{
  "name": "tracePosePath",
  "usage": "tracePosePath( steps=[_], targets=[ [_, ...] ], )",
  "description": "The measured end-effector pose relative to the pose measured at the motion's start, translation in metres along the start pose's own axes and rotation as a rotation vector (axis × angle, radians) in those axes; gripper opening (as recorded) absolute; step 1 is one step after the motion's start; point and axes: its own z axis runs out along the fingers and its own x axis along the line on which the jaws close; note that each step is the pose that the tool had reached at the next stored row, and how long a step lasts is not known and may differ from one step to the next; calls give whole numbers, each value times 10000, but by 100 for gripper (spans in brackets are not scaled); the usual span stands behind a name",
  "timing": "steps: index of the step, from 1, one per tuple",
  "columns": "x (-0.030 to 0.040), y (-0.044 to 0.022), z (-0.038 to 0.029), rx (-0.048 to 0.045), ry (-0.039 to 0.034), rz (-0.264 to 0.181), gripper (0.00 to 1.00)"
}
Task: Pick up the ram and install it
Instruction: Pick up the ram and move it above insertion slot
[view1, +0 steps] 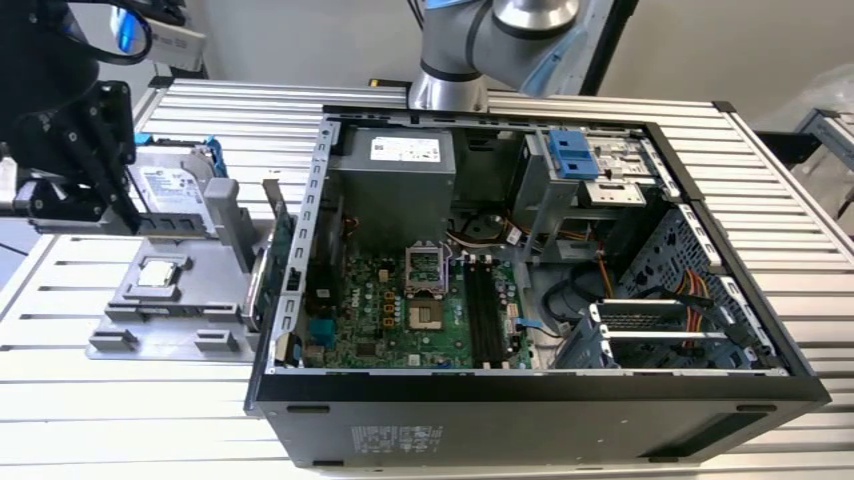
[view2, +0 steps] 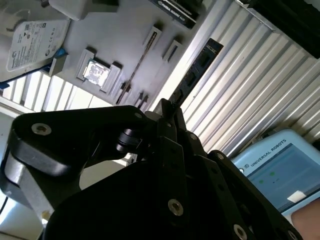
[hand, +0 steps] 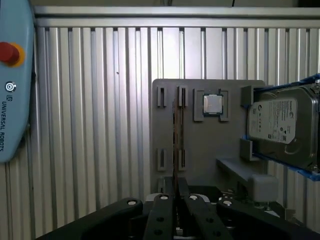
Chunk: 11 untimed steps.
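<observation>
The ram (hand: 176, 145) is a thin, long stick, seen edge-on in the first wrist view, and my gripper (hand: 176, 192) is shut on its near end. It sticks out from the black fingers (view2: 172, 117) as a dark strip (view2: 197, 70) in the second wrist view. At the exterior view's left, the gripper (view1: 123, 222) holds the ram (view1: 180, 224) level above the grey holder plate (view1: 200, 325). The motherboard's black slots (view1: 483, 310) lie inside the open computer case (view1: 534, 385), well to the exterior view's right of the gripper.
On the grey holder plate sit a square silver processor chip (view1: 160, 272) and a hard drive (view1: 167, 185). A green expansion card (view1: 274, 215) stands upright beside the case wall. A teach pendant (hand: 12, 75) lies on the ribbed metal table (view1: 120, 420).
</observation>
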Motion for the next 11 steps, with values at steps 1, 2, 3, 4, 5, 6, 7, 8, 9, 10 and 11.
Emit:
tracePosePath(
  steps=[1,2,3,4,5,6,7,8,9,10,11],
  targets=[
    [-1,-35,-1,0,1,0,0],
    [-2,-65,-2,0,1,0,0],
    [-3,-99,-2,-1,1,1,0],
    [-4,-128,-3,-1,1,0,0],
    [-5,-158,-4,-1,2,0,0],
    [-6,-188,-5,-1,2,0,0],
    [-6,-215,-5,0,1,0,0],
    [-7,-245,-5,0,1,0,0],
    [-8,-274,-6,0,0,0,0],
    [-9,-300,-6,0,1,0,0],
    [-10,-325,-6,0,0,0,0]
  ],
)
